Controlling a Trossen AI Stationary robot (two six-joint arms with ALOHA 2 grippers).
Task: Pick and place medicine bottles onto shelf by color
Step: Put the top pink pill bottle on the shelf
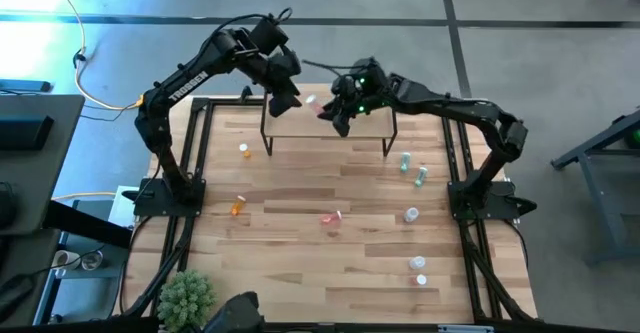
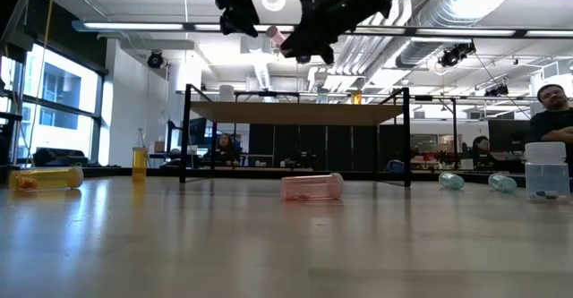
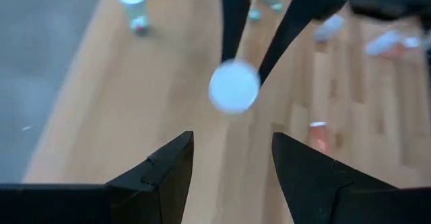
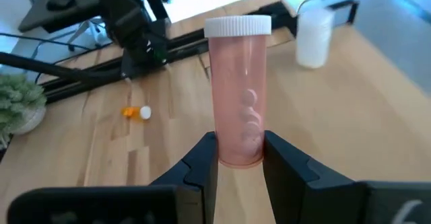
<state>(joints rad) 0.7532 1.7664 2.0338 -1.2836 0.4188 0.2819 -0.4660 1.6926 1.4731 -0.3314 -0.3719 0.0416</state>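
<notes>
Right gripper (image 4: 240, 158) was clenched on the lower end of a pink medicine bottle (image 4: 238, 93), with the white cap pointing away from the fingers. In the high view the bottle was in the air above the shelf (image 1: 330, 128), near its far edge, not yet resting on it. The left gripper (image 1: 283, 100) hung close by over the left part of the shelf, its jaws apart and holding nothing.

To do this step well, the right arm would probably need to hold the bottle out to the left gripper and let go only when the left fingers had closed on it. Which part of the shelf belonged to pink could not be told.

Only the right wrist view showed the grip and some pills inside. The low view showed the height above the shelf. The high view showed other bottles scattered on the table (image 1: 300, 263): orange at left, a pink one (image 1: 331, 217) in the middle, green and white at right.
</notes>
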